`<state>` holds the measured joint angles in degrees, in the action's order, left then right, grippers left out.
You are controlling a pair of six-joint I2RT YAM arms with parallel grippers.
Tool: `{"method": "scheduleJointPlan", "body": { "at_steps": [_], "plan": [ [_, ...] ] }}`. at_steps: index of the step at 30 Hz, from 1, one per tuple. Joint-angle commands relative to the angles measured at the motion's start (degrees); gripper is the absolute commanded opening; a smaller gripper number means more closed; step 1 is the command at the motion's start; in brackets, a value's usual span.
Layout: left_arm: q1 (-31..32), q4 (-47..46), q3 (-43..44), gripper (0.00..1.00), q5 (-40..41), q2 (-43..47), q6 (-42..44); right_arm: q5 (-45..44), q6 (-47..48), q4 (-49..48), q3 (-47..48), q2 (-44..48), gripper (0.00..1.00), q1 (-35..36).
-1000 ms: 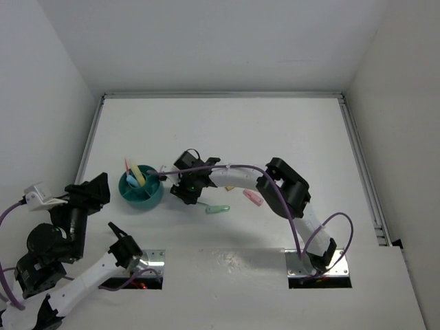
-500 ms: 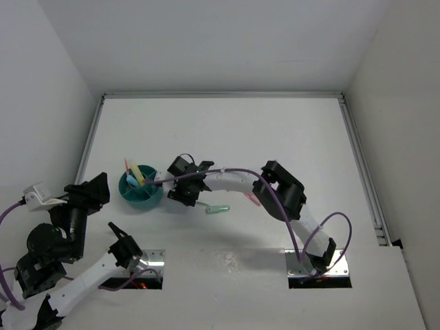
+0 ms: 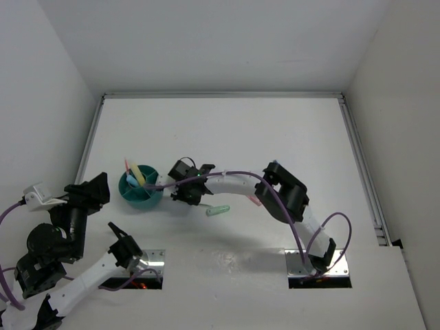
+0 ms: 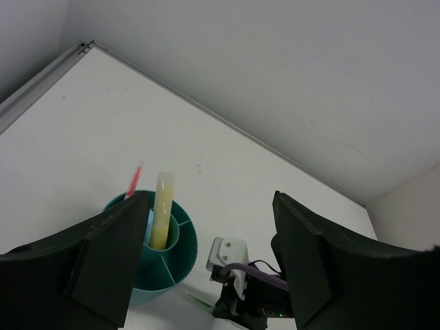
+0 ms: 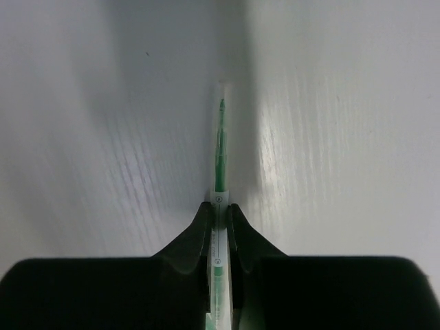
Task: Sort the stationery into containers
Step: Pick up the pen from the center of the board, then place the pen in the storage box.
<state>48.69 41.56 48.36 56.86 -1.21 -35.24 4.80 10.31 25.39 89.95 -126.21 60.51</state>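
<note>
Just right of the round teal plastic cup with inner dividers [image 3: 141, 204], the right gripper [image 5: 218, 210] has drawn its two black fingers together on the thin clear-barrelled pen with the green core [image 5: 220, 151]. A second ago those fingers stood part-way apart beside the cup, so the clamp itself is the fresh event. In the wrist view the pen runs straight out from between the fingertips over the white table top [image 3: 275, 137]. Its shadow lies close alongside, so I judge it not yet lifted, though I cannot be sure.

Inside the cup a chunky yellow marker [image 4: 163, 210] leans in one compartment; a slim pink-red pen [image 4: 135, 180] pokes above the rim on the cup's far left; a light-blue marker [image 3: 130, 182] shows beside the yellow one.

Left of the cup, on its near side, the left gripper [image 4: 211, 199] has its broad black fingers wide apart and holds nothing. Its camera looks across the cup toward the right arm.

For the task, the grasp on the green pen looks made. What remains for this item is a lift and a short carry leftward over the rim, then a release into a compartment. So slender a barrel could pivot or slip between the pads, so a level, unhurried lift seems wise. Farther right of the cup a small pink marker [image 3: 254, 200] peeks from under the right arm, not yet sorted.
</note>
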Motion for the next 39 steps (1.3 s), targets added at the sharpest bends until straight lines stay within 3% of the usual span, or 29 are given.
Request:
{"method": "scheduleJointPlan", "body": {
  "at_steps": [1, 6, 11, 13, 18, 19, 22, 25, 30, 36, 37, 38, 39],
  "plan": [
    [0.6, -0.2, 0.0, 0.78, 0.4, -0.6, -0.2, -7.3, -0.2, 0.6, -2.0, 3.9, 0.0, -0.4],
    [0.6, -0.2, 0.0, 0.78, 0.4, -1.2, -0.2, -21.7, 0.8, 1.2, 0.3, 8.1, 0.0, -1.6],
    [0.6, -0.2, 0.0, 0.78, 0.4, -1.2, -0.2, -25.0, 5.9, -3.2, 1.5, 15.0, 0.0, -1.6],
    [0.6, -0.2, -0.5, 0.78, 0.4, -1.2, -0.2, -25.0, 6.6, -4.5, 7.5, 15.0, 0.0, -0.7],
    [0.6, -0.2, -0.5, 0.78, 2.2, 0.2, -0.8, -22.1, 5.0, -3.5, 28.9, 5.0, 0.0, 1.7],
    [0.6, -0.2, -0.5, 0.78, 2.2, 0.7, -1.3, -22.1, 5.0, -5.3, 29.6, 4.4, 0.0, 1.7],
    [0.6, -0.2, -1.1, 0.77, 2.7, 0.7, -1.3, -18.4, 5.5, -16.3, 25.0, 6.1, 0.0, 2.2],
    [0.6, -0.2, -1.1, 0.77, 2.7, 0.7, -1.3, -7.3, 5.5, -26.8, 16.7, 10.2, 0.0, 2.2],
    [0.6, -0.8, -1.6, 0.76, 2.7, 3.8, -1.3, 5.0, -4.2, -26.1, 24.5, 3.9, 0.0, 0.9],
    [0.6, -2.7, -2.7, 0.75, 1.6, 6.8, 0.3, 15.4, -14.6, -38.6, 28.3, -0.4, 0.0, 0.4],
    [0.6, -2.7, -2.7, 0.73, 0.9, 5.3, 0.8, 17.2, -19.6, -41.5, 26.7, -1.0, 0.0, -0.2],
    [0.6, -2.7, -2.7, 0.73, 0.9, 4.6, 0.8, 19.1, -23.0, -50.6, 24.8, -1.1, 0.0, -0.2],
    [0.6, -2.7, -2.7, 0.73, 0.4, 4.1, 1.3, 20.2, -25.6, -52.0, 23.8, -1.6, 0.0, -0.8]
  ]
}}
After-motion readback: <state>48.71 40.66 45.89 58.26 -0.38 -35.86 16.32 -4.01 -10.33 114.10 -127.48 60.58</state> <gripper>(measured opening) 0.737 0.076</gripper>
